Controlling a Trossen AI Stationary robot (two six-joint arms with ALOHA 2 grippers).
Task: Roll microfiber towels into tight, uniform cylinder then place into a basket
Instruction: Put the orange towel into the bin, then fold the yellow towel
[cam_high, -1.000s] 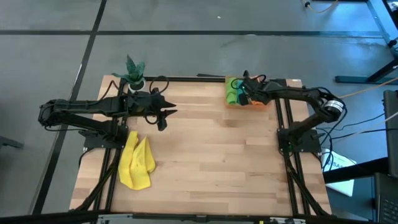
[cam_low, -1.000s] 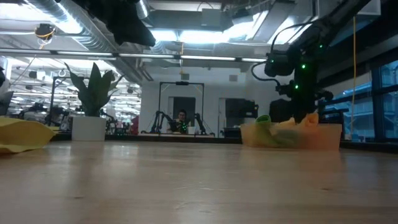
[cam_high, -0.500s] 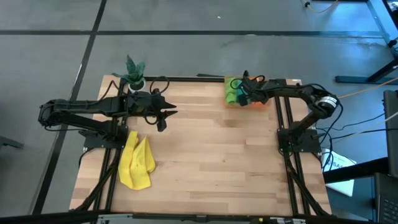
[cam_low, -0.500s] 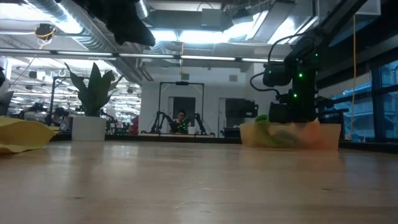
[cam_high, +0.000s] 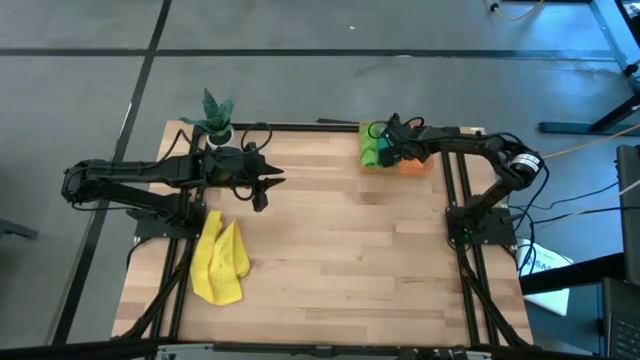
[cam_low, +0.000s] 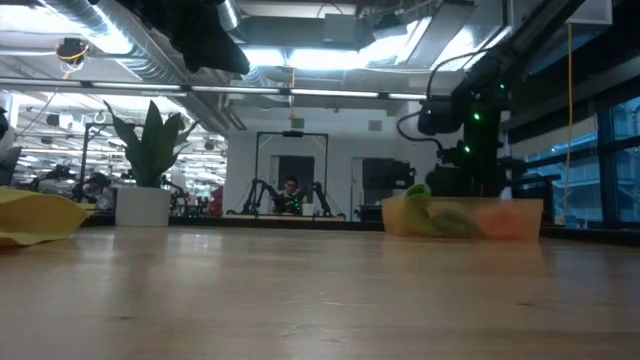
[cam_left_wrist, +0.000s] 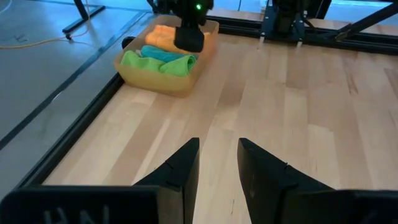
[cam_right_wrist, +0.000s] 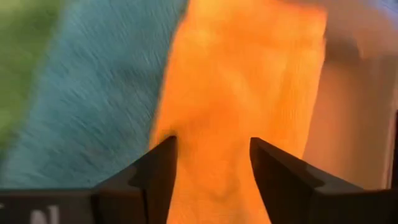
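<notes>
The orange basket (cam_left_wrist: 163, 83) stands at the table's far right corner. In it lie three rolled towels side by side: green (cam_left_wrist: 155, 62), teal (cam_left_wrist: 163, 52) and orange (cam_right_wrist: 242, 93). My right gripper (cam_right_wrist: 211, 162) is open and points steeply down into the basket, its fingers on either side of the orange towel. The yellow towel (cam_high: 218, 262) lies crumpled and flat on the table near the left edge. My left gripper (cam_left_wrist: 217, 155) hovers open above the table's left part, with nothing between its fingers. My right gripper comes at the orange towel (cam_right_wrist: 214, 186) from above, slanting down, with one open finger on each side of the roll. Whether the fingers (cam_right_wrist: 155, 168) touch the cloth I cannot tell. The towel lies in the basket beside the teal one.
A small potted plant (cam_high: 215, 115) stands at the table's far left corner. Black frame rails (cam_high: 455, 210) run along the table's sides. Bare wood spreads across the middle (cam_high: 340, 250) and near part of the table.
My right arm has leaned farther over the basket. The orange towel, which stuck up above the basket's rim in the low view, now lies down inside it. The basket has slid slightly toward the table's left.
</notes>
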